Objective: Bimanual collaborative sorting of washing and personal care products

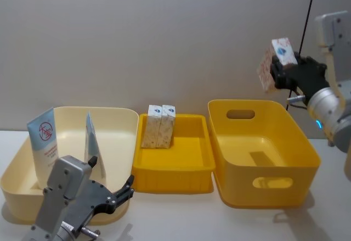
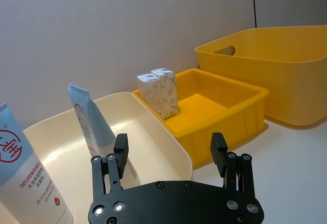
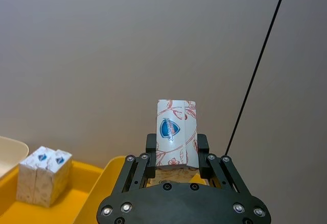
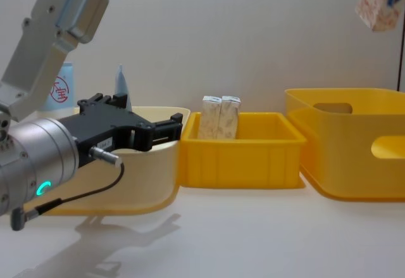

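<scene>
Right gripper (image 3: 177,155): jaws are clamping the sides of a red-patterned carton (image 3: 176,127), which is standing upright between them.
Head view: is placing that carton high above the deep yellow bin (image 1: 263,189), probably over its far right corner, well apart from the rim.
Left gripper (image 2: 169,147): jaws are gaping, gripping nothing, and hovering well left of that bin.
Shallow tray (image 1: 170,181): is sitting just left of that bin, holding two cartons (image 1: 159,125).

head: above, looking down | chest: low, side-on | shared: yellow tray (image 1: 173,181)
</scene>
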{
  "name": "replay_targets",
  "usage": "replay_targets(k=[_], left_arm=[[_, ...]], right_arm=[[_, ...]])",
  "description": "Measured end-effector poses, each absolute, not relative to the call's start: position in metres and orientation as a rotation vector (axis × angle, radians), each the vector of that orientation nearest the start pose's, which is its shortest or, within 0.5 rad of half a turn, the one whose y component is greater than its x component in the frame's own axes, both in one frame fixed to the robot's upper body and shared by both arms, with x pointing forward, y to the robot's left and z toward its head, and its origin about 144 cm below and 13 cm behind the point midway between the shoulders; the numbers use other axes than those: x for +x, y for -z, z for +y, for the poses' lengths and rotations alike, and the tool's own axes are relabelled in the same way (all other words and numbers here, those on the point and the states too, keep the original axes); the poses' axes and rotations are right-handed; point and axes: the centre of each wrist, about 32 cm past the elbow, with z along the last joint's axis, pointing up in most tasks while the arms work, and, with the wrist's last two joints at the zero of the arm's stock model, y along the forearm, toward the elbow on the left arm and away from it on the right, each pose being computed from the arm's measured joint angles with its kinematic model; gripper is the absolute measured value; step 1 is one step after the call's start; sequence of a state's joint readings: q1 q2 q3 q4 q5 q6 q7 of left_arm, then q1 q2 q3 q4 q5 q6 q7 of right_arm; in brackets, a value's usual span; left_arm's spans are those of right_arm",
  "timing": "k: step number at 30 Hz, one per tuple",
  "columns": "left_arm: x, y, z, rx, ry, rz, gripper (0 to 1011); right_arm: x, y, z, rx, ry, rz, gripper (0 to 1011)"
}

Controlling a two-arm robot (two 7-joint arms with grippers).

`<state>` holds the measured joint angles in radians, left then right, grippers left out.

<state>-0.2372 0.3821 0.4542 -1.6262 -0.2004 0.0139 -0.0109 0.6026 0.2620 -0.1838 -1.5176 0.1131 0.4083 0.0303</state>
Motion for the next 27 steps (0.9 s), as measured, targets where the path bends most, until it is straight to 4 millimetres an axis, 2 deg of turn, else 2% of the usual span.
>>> replay_targets(k=[7,17,27], left_arm=[[0.492,-1.204,0.198,0.061,-1.124,-0.268,1003],[0.492,-1.204,0.198,0.061,-1.124,-0.268,1003],[0.492,-1.204,0.198,0.061,-1.124,-0.268,1003]], right_arm=[[0.580,-1.352,-0.263,-0.156,1.447,-0.167,440],[0.588,-1.347,-0.269,-0.255,1.405,-0.049,454],[0.596,-1.342,-0.270,-0.319,1.365,0.032,768]])
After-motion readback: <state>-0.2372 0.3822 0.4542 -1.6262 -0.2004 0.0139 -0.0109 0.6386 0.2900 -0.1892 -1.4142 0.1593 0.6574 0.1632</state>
